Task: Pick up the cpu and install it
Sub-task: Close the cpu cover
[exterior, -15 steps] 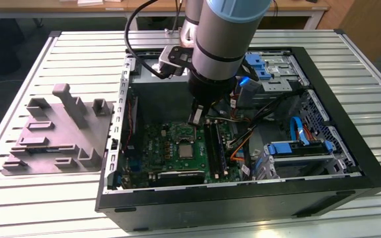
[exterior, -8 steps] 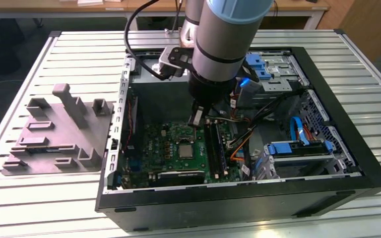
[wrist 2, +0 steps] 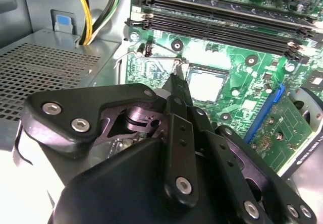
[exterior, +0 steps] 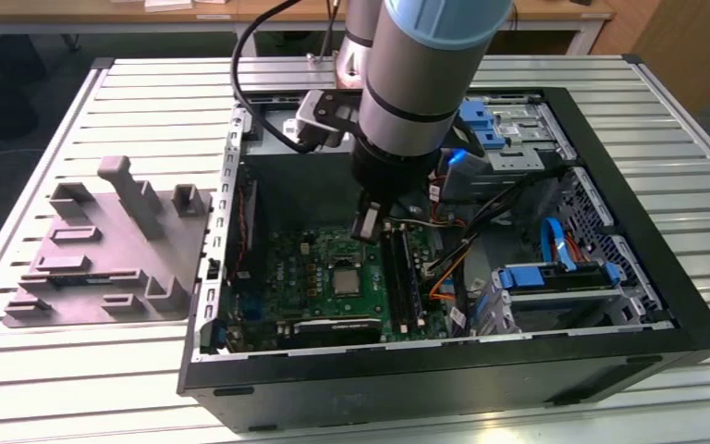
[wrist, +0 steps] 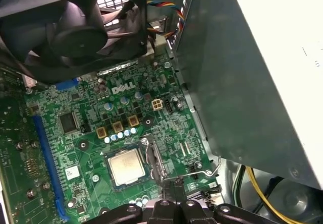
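The cpu [exterior: 347, 277], a small square chip with a silvery top, lies flat in the socket on the green motherboard [exterior: 293, 264] inside the open computer case. It also shows in both wrist views [wrist 2: 206, 85] [wrist: 125, 166]. My gripper [exterior: 365, 228] hangs just above the board, beside the socket's edge and a short way from the chip. Its black fingers are pressed together with nothing between them [wrist 2: 174, 78] [wrist: 173, 184]. The tips sit close to the thin wire socket lever [wrist: 199, 172], which sticks out away from the socket.
The black case wall [exterior: 454, 370] rings the work area. A grey metal box [wrist: 242, 82] and a black fan [wrist: 75, 32] stand close to the socket. Memory slots [wrist 2: 222, 19], cables [exterior: 454, 268] and blue drive brackets [exterior: 553, 277] crowd the exterior view's right. A grey fixture [exterior: 108, 250] sits outside the case.
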Controlling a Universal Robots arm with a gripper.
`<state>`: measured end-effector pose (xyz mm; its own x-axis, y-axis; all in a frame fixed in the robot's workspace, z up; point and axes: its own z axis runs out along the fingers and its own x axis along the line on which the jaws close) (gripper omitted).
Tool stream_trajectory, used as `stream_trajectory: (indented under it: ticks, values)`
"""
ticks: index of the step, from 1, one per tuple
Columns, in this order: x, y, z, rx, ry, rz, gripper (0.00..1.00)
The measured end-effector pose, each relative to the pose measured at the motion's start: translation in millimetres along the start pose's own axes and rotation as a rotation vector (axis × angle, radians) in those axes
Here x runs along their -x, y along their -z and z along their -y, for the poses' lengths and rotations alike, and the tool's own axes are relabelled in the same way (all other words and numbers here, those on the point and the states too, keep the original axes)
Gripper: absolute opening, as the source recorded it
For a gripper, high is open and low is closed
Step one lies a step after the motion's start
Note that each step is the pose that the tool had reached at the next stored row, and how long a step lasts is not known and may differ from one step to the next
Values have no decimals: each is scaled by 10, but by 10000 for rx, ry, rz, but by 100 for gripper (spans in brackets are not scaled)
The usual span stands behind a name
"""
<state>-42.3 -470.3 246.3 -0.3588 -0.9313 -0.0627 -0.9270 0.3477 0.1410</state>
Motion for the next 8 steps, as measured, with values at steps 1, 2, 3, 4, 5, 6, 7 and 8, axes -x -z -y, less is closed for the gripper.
stream_trajectory:
  ticks: [1, 2, 3, 4, 5, 6, 7, 8]
  values:
    - [-6, 1, 2, 0, 1, 0, 11]
    - [-13, 2, 5, 0, 3, -1, 11]
    - [-19, 2, 7, 0, 4, -1, 11]
    - [-25, 3, 9, 0, 6, -1, 11]
    - [-29, 3, 11, 0, 9, -1, 11]
    - [-34, 4, 13, 0, 11, -1, 11]
    - [-38, 4, 14, 0, 13, -2, 11]
    - [-43, 5, 16, 1, 15, -2, 11]
